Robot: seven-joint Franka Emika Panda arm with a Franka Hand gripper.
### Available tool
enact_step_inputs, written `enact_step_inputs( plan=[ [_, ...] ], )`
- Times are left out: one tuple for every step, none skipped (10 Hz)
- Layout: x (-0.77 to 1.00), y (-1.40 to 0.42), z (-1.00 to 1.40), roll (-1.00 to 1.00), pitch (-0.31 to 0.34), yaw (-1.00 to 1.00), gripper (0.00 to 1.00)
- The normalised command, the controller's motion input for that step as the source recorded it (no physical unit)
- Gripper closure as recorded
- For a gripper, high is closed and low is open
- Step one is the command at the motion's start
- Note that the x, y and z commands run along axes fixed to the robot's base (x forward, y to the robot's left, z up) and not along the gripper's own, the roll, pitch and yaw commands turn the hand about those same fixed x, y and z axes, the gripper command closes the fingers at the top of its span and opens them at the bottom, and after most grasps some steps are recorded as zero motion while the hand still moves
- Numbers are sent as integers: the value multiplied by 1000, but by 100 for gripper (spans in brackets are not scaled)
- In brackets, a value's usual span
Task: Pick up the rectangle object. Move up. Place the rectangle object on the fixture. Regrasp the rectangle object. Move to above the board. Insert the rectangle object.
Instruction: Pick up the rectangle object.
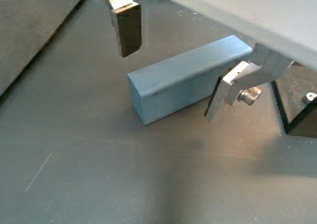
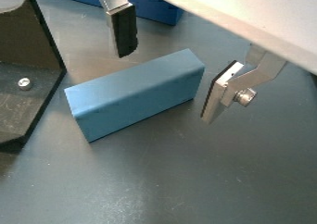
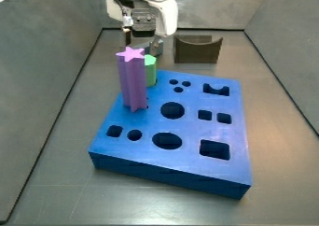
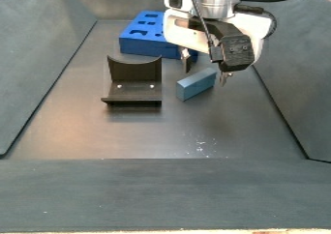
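The rectangle object point(image 2: 133, 105) lies flat on the floor at frame centre, just beside the fixture point(image 4: 131, 80). Gripper point(image 2: 173, 66) hovers above, jaws apart, empty. Looks rigid, smooth, light; grip across its narrow width, mid-length

Steel-blue rectangle object point(image 2: 133, 94), bright blue board point(image 3: 187, 127), purple star post point(image 3: 132, 78), green peg point(image 3: 149, 70), dark fixture point(image 4: 132, 80), white gripper point(image 4: 218, 72) above dark grey floor point(image 4: 155, 131).

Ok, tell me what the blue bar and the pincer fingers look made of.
Rectangle object, lying on the floor under the open pincer: probably plastic or painted, with matte, even steel-blue faces. Fingers: apparently bare metal, shiny silver plates with a bolt; their dark pads could be rubber.
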Motion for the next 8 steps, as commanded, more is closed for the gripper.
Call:
enact_step_inputs(
  plan=[
    [237,291,-297,-454,0,191,0],
    [14,66,-249,-280,-14,223,0],
    [0,-89,-180,34,-46,0,0],
    [243,120,-797,-303,0,0,0],
    [0,614,-429,-563,0,0,0],
    [0,0,0,0,-49,0,0],
    [0,-3,-46,31,-106,0,0],
    [-177,-297,-409,194,-429,63,0]
  ],
)
